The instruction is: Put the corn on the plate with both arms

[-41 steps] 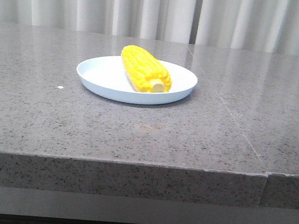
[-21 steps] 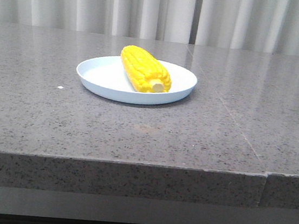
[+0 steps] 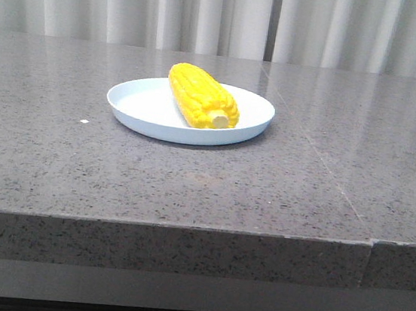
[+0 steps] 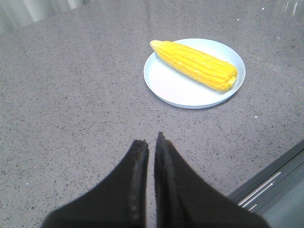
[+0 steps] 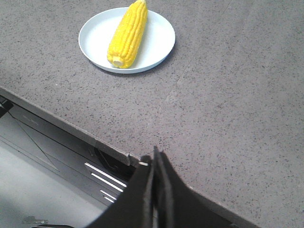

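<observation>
One corn on plate, well apart from both closed grippers

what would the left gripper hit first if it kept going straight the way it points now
Most likely the bare table. The left gripper, fingers shut and empty, points down at the grey surface short of the plate with the corn; depth is uncertain.

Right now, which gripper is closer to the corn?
Left, I'd judge. The left gripper is shut above the table short of the plate holding the corn; the right gripper, also shut, sits back over the table edge.
</observation>
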Tool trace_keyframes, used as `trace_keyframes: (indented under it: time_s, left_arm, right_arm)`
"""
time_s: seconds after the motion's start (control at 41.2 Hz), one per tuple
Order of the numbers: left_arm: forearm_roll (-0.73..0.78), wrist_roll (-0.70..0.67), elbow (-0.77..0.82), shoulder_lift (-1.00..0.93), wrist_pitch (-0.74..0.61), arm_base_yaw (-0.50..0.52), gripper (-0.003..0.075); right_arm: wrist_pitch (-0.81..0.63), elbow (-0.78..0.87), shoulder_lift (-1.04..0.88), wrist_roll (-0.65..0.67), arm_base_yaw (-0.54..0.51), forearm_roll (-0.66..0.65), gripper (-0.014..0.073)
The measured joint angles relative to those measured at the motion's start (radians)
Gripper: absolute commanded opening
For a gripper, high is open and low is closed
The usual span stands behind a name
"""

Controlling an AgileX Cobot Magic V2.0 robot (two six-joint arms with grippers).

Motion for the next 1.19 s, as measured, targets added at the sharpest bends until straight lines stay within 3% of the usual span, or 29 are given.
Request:
trace_keyframes:
  time_s: [0.777, 0.947, 1.19]
  left_arm:
    - [0.000, 0.000, 0.029, -0.023, -0.030, 0.000, -0.0020]
    - [0.006, 0.000, 0.156, -0.125, -0.164, 0.094, -0.0020]
    - [0.008, 0.000, 0.465, -0.354, -0.494, 0.290, -0.0020]
  right_arm:
    - [0.008, 0.001, 0.000, -0.002, 0.000, 0.000, -0.0120]
    - [0.008, 0.002, 0.000, -0.002, 0.000, 0.000, -0.0120]
    - [0.008, 0.002, 0.000, -0.002, 0.000, 0.000, -0.0120]
